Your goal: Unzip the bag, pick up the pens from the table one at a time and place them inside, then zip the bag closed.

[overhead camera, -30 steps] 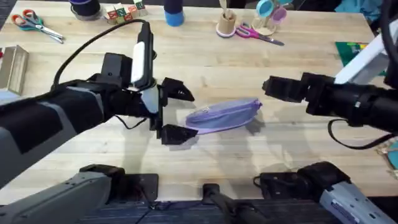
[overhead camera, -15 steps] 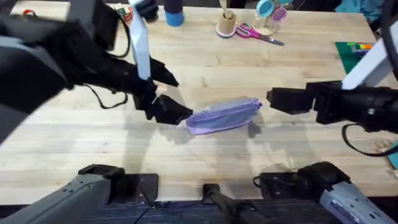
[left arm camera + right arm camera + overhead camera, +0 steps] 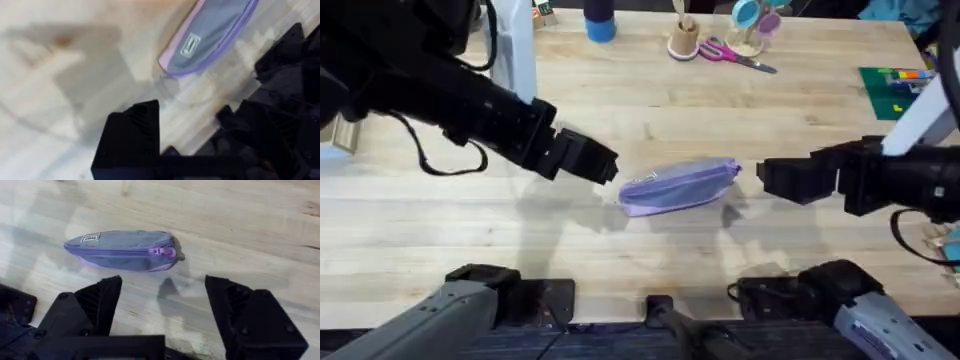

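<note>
Right gripper higher; one bag (image 3: 680,186).

Light wooden butcher-block tabletop (image 3: 650,105) with plank seams takes up most of the overhead view. Clutter along the far edge: blue cylinder (image 3: 600,20) at 12 o'clock, pink-handled scissors (image 3: 725,52) around 1, green mat (image 3: 895,85) at 2.

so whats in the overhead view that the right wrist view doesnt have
Overhead alone takes in both arms: the left gripper near one end of the bag, and the clutter along the table's far edge, such as pink scissors and a blue cup. The right wrist view alone gives the zipper pull at the bag's near end, zipped shut, plus the small label and the open right gripper. Both share the lavender bag lying on the wooden table.
</note>
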`<state>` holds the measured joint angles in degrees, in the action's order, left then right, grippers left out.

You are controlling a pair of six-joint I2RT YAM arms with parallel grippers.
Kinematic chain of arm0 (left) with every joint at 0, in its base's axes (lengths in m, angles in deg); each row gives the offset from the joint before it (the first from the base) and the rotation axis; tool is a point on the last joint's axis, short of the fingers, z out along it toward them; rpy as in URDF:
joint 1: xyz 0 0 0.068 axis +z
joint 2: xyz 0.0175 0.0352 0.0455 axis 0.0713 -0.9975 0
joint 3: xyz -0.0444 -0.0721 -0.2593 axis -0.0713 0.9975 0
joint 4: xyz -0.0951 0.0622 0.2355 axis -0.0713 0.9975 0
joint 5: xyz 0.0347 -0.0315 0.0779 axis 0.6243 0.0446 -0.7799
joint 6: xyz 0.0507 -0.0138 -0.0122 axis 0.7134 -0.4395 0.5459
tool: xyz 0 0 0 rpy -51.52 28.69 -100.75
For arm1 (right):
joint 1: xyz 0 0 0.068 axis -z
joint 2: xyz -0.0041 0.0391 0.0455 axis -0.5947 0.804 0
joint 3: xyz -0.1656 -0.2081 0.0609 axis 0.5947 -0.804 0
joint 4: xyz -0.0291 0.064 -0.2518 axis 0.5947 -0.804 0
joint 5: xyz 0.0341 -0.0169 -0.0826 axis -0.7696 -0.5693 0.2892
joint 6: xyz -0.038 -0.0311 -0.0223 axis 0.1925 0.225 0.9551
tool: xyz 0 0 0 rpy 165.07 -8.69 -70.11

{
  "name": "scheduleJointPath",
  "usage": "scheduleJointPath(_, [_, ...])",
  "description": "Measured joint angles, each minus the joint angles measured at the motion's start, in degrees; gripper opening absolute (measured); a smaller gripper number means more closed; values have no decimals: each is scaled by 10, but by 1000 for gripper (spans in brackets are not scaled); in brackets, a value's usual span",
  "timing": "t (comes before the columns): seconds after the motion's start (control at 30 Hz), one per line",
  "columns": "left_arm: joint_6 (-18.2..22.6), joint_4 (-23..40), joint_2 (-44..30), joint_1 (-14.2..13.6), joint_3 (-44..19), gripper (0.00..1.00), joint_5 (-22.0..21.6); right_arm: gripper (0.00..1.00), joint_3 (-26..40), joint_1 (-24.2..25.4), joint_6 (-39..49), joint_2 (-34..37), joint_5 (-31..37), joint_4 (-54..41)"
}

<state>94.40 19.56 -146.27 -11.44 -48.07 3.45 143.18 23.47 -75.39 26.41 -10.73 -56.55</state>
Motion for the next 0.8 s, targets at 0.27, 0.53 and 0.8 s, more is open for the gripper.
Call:
scheduleJointPath(0.27, [-43, 18, 0, 0, -1, 995, -11, 996, 0, 0, 15, 0, 0, 0])
scheduleJointPath(0.53, [-49, 16, 0, 0, -1, 995, -11, 995, 0, 0, 20, 0, 0, -1])
scheduleJointPath(0.8, [-49, 16, 0, 0, -1, 996, -11, 995, 0, 0, 20, 0, 0, -1])
